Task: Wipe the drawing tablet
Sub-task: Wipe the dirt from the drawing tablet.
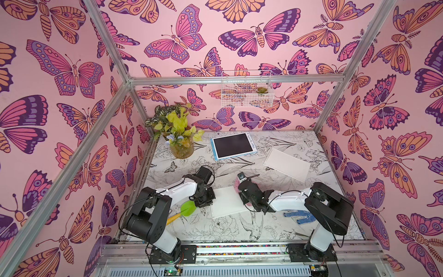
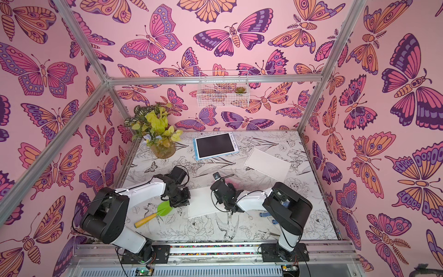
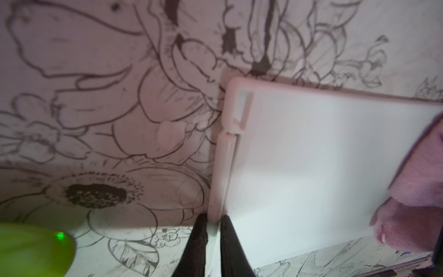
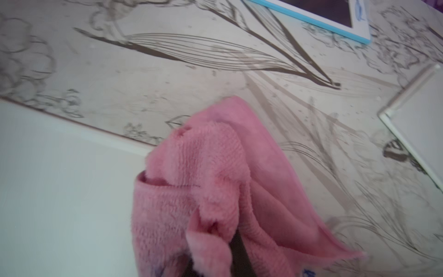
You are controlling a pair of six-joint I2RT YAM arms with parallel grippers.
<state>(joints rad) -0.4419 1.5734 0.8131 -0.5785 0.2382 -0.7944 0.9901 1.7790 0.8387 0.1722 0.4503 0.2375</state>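
A white drawing tablet (image 1: 225,202) (image 2: 201,203) lies flat at the near middle of the table, with a stylus slot along one edge (image 3: 230,153). My left gripper (image 3: 213,220) (image 1: 203,201) is part open over that edge, one black finger on each side of it. My right gripper (image 4: 225,239) (image 1: 248,194) is shut on a pink cloth (image 4: 196,182) (image 1: 237,185) (image 2: 233,184), which hides most of its fingers. The cloth hangs over the tablet's far right corner (image 4: 134,144). In the left wrist view the cloth (image 3: 417,191) covers that side of the tablet.
A blue-edged tablet with a black screen (image 1: 233,145) (image 2: 214,145) (image 4: 323,12) lies at the back. A white board (image 1: 287,164) (image 4: 419,124) lies back right, a potted plant (image 1: 178,134) back left. A green spatula (image 1: 187,208) (image 3: 31,249) lies by my left arm, a blue glove (image 1: 299,214) under my right arm.
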